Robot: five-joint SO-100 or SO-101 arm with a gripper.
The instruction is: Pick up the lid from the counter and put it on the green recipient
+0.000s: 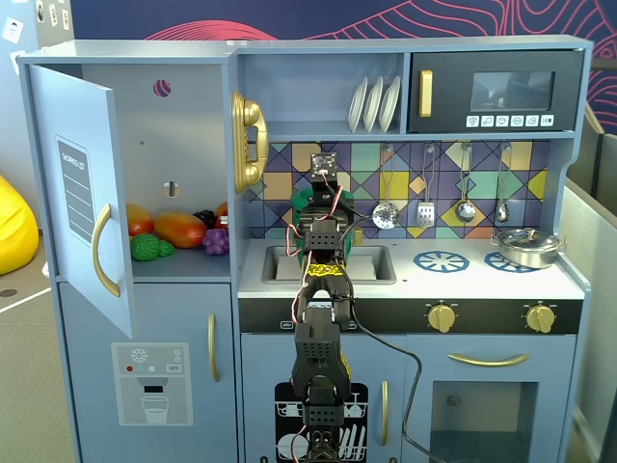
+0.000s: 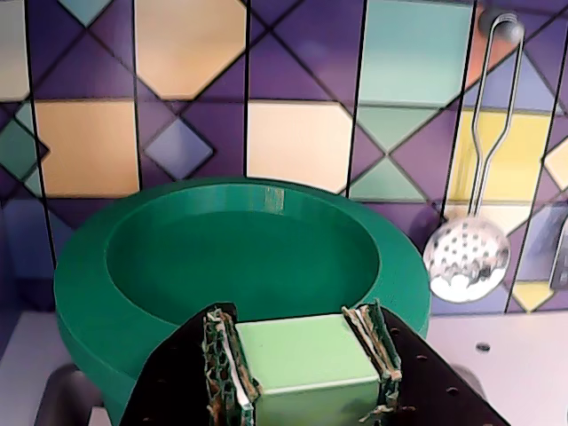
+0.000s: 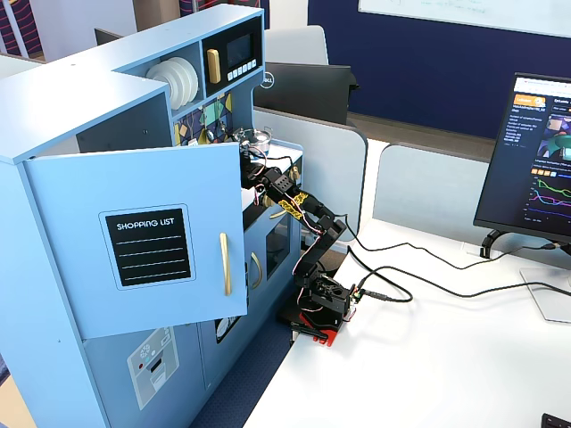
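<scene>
The green recipient (image 2: 240, 257) fills the wrist view: a dark-green pot with an open mouth and a pale strip on its far rim. It stands in the sink. In a fixed view only a bit of it (image 1: 301, 201) shows behind the arm. My gripper (image 2: 297, 318) is shut on a pale-green block-shaped piece (image 2: 302, 355), apparently the lid's strap handle. It is held just in front of and above the pot's near rim. The lid's dark disc is hidden under the fingers. In both fixed views the gripper (image 1: 320, 198) (image 3: 252, 167) reaches over the sink.
A steel sink (image 1: 371, 262) lies under the arm. A silver pan (image 1: 525, 248) sits on the right burner print, and another burner print (image 1: 441, 259) is beside it. A slotted spoon (image 2: 466, 257) and other utensils hang on the wall. The fridge door (image 1: 82, 193) stands open at left.
</scene>
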